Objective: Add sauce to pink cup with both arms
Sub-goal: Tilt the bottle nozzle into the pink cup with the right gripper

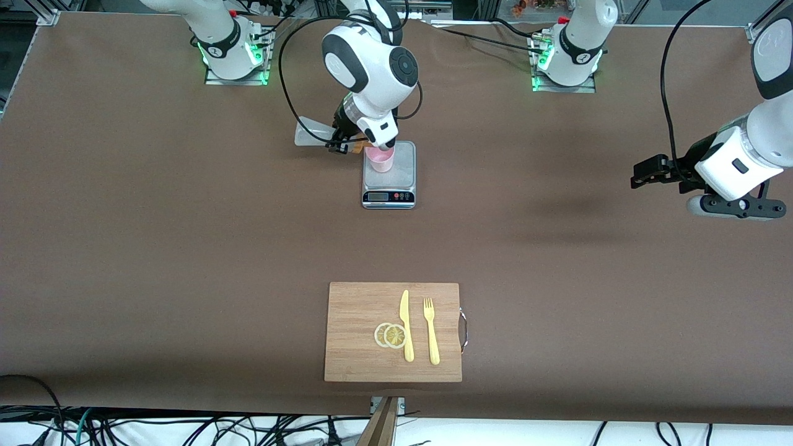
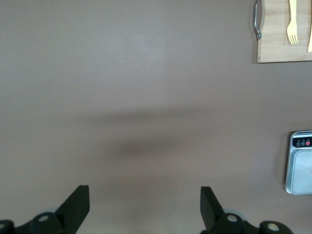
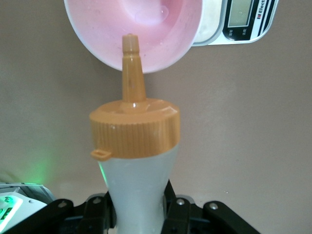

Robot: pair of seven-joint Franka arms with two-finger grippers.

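The pink cup [image 1: 380, 161] stands on a grey scale [image 1: 389, 186] at mid-table. My right gripper [image 1: 337, 139] is shut on the sauce bottle [image 1: 313, 135], which lies tipped on its side with its orange cap [image 1: 358, 147] toward the cup. In the right wrist view the whitish bottle [image 3: 139, 190] sits between the fingers of the right gripper [image 3: 139, 212], and its orange nozzle [image 3: 131, 68] points into the mouth of the pink cup [image 3: 146, 29]. My left gripper [image 1: 641, 173] hangs open over bare table at the left arm's end, its fingers [image 2: 78, 204] wide apart around nothing.
A wooden cutting board [image 1: 359, 303] lies nearer the front camera than the scale, with two lemon slices [image 1: 390, 335], a yellow knife [image 1: 406, 325] and a yellow fork [image 1: 431, 331] on it. The two arm bases [image 1: 235, 56] stand along the table's back edge.
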